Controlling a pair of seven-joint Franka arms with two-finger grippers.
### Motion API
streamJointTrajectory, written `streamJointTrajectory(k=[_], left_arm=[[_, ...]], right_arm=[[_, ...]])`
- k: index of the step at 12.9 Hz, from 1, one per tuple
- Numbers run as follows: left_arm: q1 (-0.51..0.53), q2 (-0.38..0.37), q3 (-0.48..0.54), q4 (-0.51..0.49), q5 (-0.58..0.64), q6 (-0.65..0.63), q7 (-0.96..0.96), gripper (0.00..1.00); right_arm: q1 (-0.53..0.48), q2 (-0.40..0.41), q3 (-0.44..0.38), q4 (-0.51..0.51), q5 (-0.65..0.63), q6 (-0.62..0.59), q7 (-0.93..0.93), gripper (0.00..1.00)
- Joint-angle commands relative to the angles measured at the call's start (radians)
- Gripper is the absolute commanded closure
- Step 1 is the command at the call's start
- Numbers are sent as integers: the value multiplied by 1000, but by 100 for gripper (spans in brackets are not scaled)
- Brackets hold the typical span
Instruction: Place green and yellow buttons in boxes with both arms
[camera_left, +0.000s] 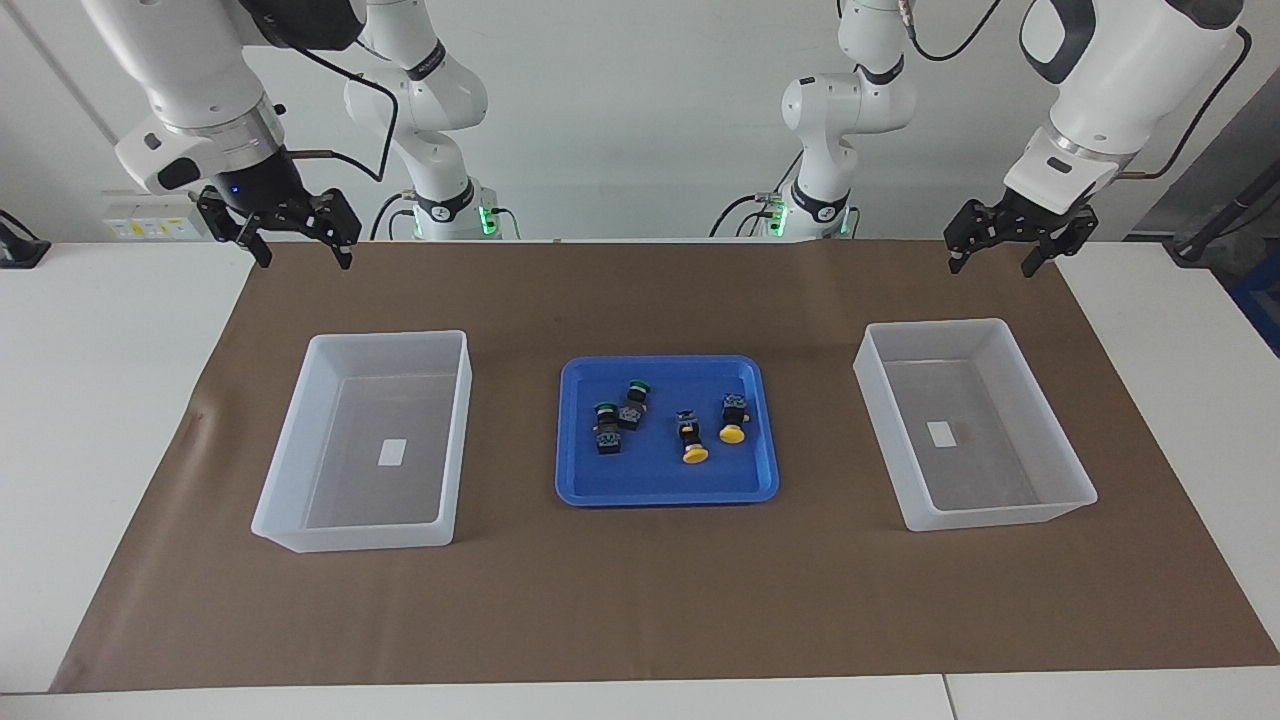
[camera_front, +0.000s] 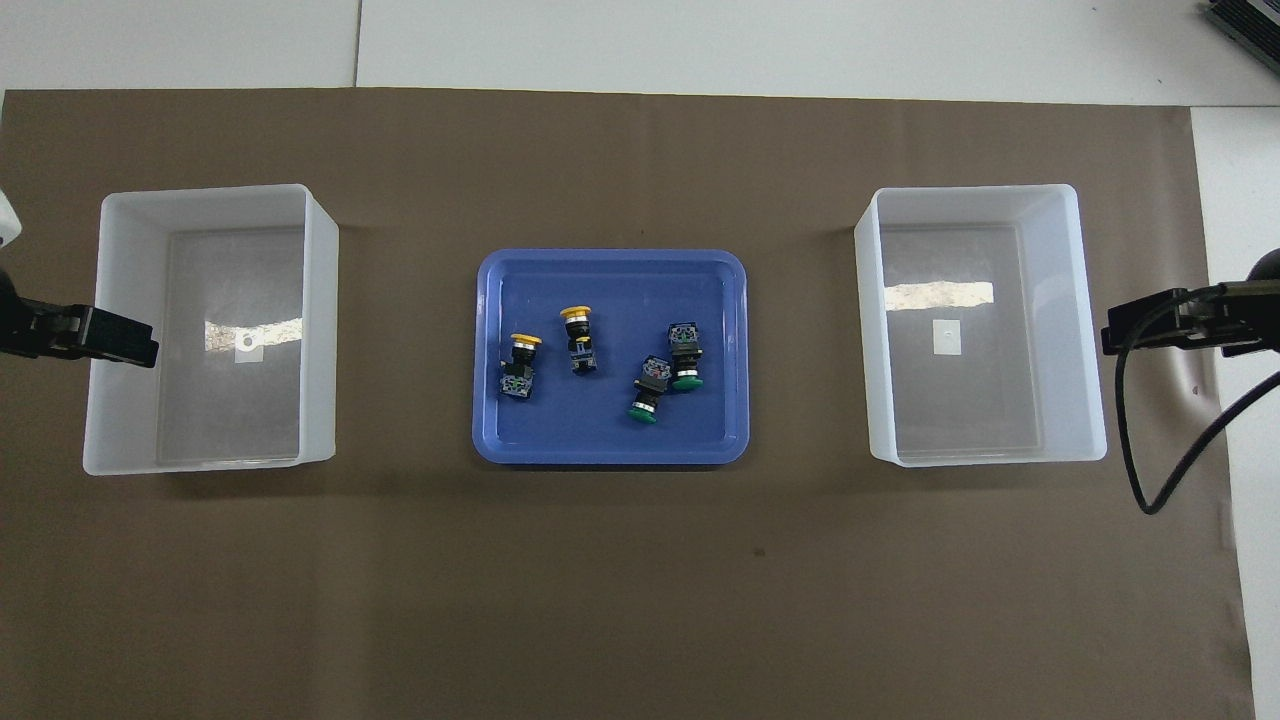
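Two green buttons (camera_left: 606, 425) (camera_left: 637, 398) and two yellow buttons (camera_left: 691, 442) (camera_left: 733, 422) lie on their sides in the blue tray (camera_left: 660, 363). In the overhead view the green ones (camera_front: 648, 392) (camera_front: 685, 360) lie toward the right arm's end and the yellow ones (camera_front: 520, 362) (camera_front: 578, 340) toward the left arm's end. One box (camera_left: 388, 340) (camera_front: 970, 191) stands toward the right arm's end and one (camera_left: 940, 326) (camera_front: 200, 191) toward the left arm's. Both hold nothing. My right gripper (camera_left: 305, 262) (camera_front: 1130, 330) and left gripper (camera_left: 992, 268) (camera_front: 120, 342) hang open and empty, high over the mat's outer ends.
A brown mat (camera_left: 640, 600) covers the white table (camera_left: 100, 400). The blue tray (camera_front: 610, 257) sits mid-mat between the boxes. A black cable (camera_front: 1150, 480) loops down from the right arm beside its box.
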Motion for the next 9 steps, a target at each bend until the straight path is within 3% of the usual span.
streamJointTrajectory(k=[1,5,9], left_arm=[[9,-27,-3,-29,-10,6,-3,0],[11,-24,-3,-26,-10,15,-4,0],[13,-23,-4,-23,-21,23,-4,0]], right_arm=[[-11,-11,13,-8,9,3,17,0],[-8,-12,17,-23,9,46,42,0],[110,14,20,-66,21,187,159,0]])
